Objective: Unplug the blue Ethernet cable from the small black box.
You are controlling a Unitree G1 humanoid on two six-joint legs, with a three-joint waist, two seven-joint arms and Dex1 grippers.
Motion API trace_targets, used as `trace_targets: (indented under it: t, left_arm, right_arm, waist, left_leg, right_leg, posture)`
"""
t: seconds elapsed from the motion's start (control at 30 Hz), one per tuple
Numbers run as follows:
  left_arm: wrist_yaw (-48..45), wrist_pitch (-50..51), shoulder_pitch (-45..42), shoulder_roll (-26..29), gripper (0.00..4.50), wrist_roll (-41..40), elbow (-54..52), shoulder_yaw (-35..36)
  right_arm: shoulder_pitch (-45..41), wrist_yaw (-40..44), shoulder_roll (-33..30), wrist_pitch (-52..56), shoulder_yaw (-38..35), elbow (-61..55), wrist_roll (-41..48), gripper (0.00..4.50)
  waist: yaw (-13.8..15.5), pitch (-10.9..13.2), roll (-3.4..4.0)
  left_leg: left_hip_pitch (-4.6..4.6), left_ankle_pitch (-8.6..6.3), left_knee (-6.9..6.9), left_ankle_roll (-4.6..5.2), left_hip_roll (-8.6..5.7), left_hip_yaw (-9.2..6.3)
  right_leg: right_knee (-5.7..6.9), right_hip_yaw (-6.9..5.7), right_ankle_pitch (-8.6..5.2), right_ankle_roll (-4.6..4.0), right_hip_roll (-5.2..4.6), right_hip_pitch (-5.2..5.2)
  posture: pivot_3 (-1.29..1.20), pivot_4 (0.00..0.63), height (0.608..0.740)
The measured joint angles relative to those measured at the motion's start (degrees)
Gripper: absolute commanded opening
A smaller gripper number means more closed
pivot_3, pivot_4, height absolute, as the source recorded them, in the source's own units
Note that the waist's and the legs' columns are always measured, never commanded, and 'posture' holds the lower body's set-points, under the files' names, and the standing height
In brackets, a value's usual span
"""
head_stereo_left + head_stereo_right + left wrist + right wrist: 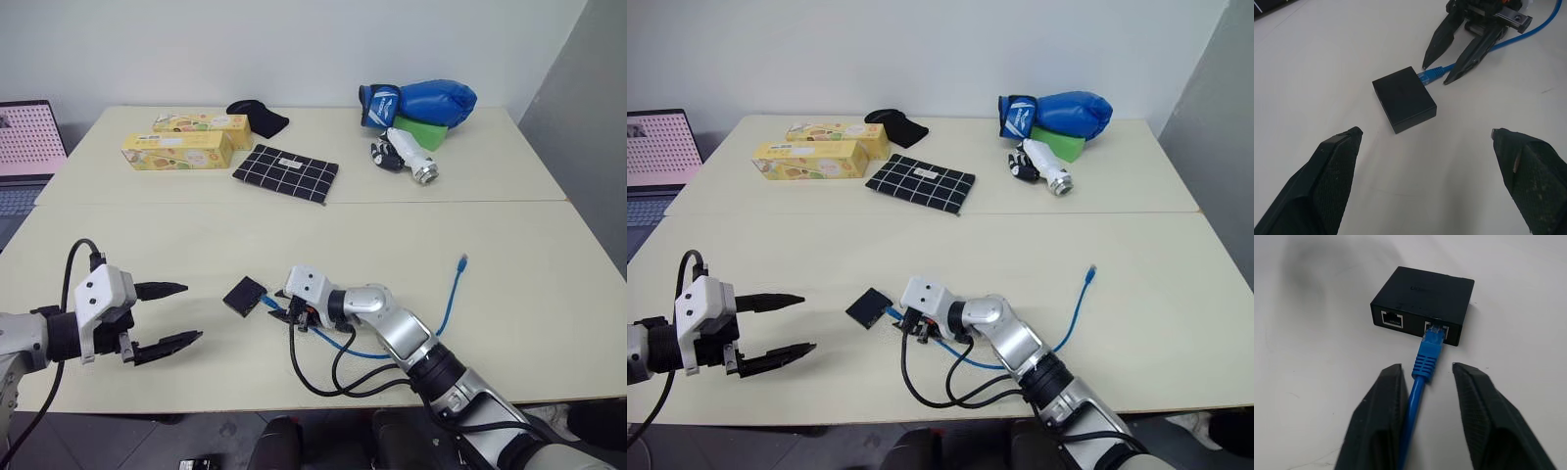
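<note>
Near the tabletop's [549,323] front edge, about midway along it, the right gripper [1425,382] straddles the blue Ethernet cable [1426,360] just behind its plug, its jaws narrowed around the cord with a sliver of gap on one side, so a firm pinch seems not yet made. The cord's axis runs straight ahead from those jaws into the small black box [1422,298], whose second port is empty. Farther along that edge, well apart, the left gripper [165,315] hovers spread wide, facing the box.
</note>
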Motion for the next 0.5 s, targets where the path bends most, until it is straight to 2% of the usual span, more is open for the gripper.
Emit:
trace_targets:
  t: [0.1,0.13,0.3,0.4,0.5]
  left_arm:
    - [1.42,1.4,-0.81,0.01,4.5,0.53,0.43,-0.87]
    - [2.36,2.58,-1.07,0.01,4.5,0.92,1.1,-1.19]
    - [5.27,7.3,-2.77,-1.26,4.5,-0.54,1.85,-1.32]
    - [8.08,15.69,-6.02,-3.66,4.5,-6.04,1.4,-1.31]
    - [10.29,27.17,-8.22,-6.28,4.5,-16.02,-1.99,-1.41]
  right_arm:
    - [-0.25,-0.89,-0.95,-0.9,0.03,-0.43,-1.34,0.14]
    - [-0.68,-1.29,-2.15,-1.99,-0.04,-0.53,-2.14,0.06]
    - [-2.03,-1.6,-8.29,-6.39,-1.97,-0.74,-4.82,0.04]
    - [-2.11,-0.03,-14.32,-14.23,-3.26,-1.35,-5.82,0.04]
    - [-3.97,2.9,-19.58,-25.13,-5.99,-2.25,-5.52,0.04]
  waist:
    - [0.11,0.0,0.0]
    - [0.14,0.0,0.0]
    - [0.46,-0.01,-0.01]
    - [0.47,0.02,0.02]
    - [0.15,0.02,-0.01]
  left_leg:
    - [0.0,0.0,0.01,0.0,-0.02,-0.01]
    - [0.0,0.0,0.01,0.0,-0.02,0.0]
    - [-0.04,0.0,0.02,0.0,-0.02,0.01]
    - [-0.16,0.0,0.03,0.0,-0.01,0.0]
    - [-0.16,0.0,0.04,0.0,0.01,-0.01]
  right_leg:
    - [0.01,0.0,0.0,0.0,-0.01,0.01]
    - [0.01,0.0,0.0,0.0,-0.01,0.0]
    - [-0.03,0.0,0.0,0.0,-0.05,0.0]
    - [-0.04,-0.04,0.0,0.01,-0.13,-0.04]
    - [-0.06,-0.01,0.0,0.01,-0.27,-0.04]
  posture:
    - [0.0,0.15,0.74]
    - [0.0,0.15,0.74]
    - [0.0,0.15,0.74]
    - [0.0,0.15,0.74]
    - [0.0,0.15,0.74]
